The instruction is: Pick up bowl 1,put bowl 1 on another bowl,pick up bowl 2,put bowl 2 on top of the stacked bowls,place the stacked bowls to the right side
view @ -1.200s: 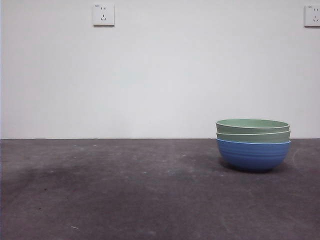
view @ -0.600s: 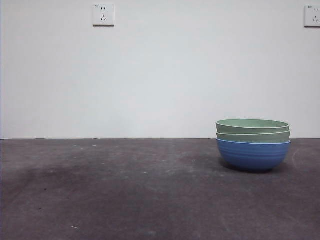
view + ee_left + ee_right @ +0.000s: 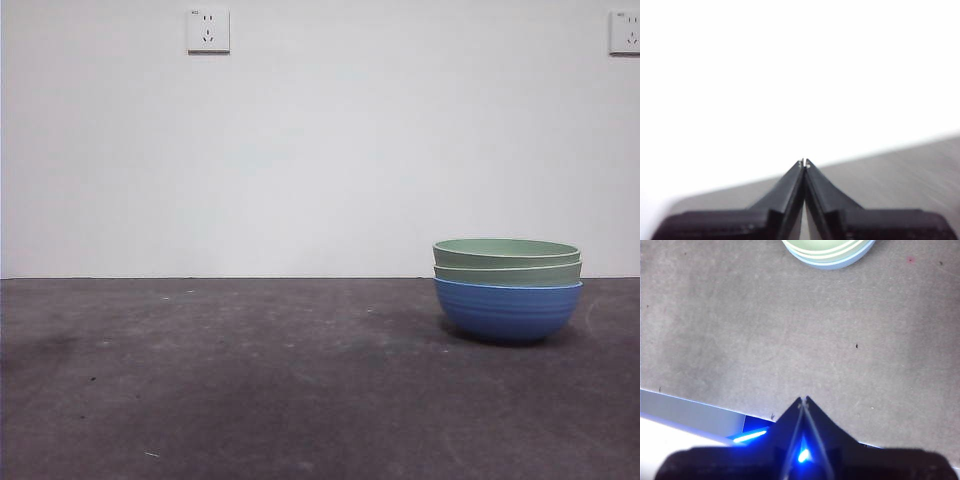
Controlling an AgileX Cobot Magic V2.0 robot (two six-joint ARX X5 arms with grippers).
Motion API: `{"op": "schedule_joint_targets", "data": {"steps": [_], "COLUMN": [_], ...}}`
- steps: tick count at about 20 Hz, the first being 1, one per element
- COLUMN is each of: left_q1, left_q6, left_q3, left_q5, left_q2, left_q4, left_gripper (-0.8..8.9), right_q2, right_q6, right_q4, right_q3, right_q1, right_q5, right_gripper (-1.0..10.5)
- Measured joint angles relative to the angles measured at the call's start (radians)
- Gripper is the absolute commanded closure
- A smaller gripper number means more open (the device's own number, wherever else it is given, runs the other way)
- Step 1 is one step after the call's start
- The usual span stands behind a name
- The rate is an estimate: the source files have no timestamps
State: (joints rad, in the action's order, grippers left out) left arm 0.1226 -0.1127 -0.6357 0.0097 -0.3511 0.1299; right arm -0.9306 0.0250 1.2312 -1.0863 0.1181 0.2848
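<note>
Stacked bowls (image 3: 507,290) at 3 o'clock on table (image 3: 250,380) — left gripper (image 3: 804,163) and right gripper (image 3: 803,400) raised clear, jaws closed, holding nothing.

My front camera sits low, about level with the surface (image 3: 250,390), and looks straight across it to the far wall (image 3: 320,150); the stacked bowls (image 3: 507,290) stand to the right. My right wrist camera looks down on the surface from behind my right gripper (image 3: 803,399), well back from the same stack, whose rims alone show at the frame's edge. My left wrist camera looks level past my left gripper (image 3: 803,161) toward glare, sharing only a strip of surface.
</note>
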Motion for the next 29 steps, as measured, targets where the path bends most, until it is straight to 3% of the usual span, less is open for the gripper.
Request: {"op": "schedule_joint_targets", "data": {"steps": [5,12,16,20,29], "left_q1": [-0.057,-0.082,-0.082,-0.082,-0.082], "left_q6": [0.008,0.08,0.108,0.127,0.166], "left_q3": [0.352,0.588,0.618,0.617,0.618], "left_q5": [-0.004,-0.007,-0.007,-0.006,-0.007], "left_q2": [0.212,0.319,0.346,0.346,0.346], "left_q4": [-0.082,-0.094,-0.067,0.055,0.055], "left_gripper": [8.17,8.17,8.17,8.17,8.17], "right_q2": [0.0,0.0,0.0,0.0,0.001], "right_q6": [0.0,0.0,0.0,0.0,0.0], "right_q4": [0.0,0.0,0.0,0.0,0.0], "right_q3": [0.0,0.0,0.0,0.0,0.0], "right_q1": [0.0,0.0,0.0,0.0,0.0], "right_q5": [0.0,0.0,0.0,0.0,0.0], "right_gripper": [9.4,9.4,9.4,9.4,9.4]}}
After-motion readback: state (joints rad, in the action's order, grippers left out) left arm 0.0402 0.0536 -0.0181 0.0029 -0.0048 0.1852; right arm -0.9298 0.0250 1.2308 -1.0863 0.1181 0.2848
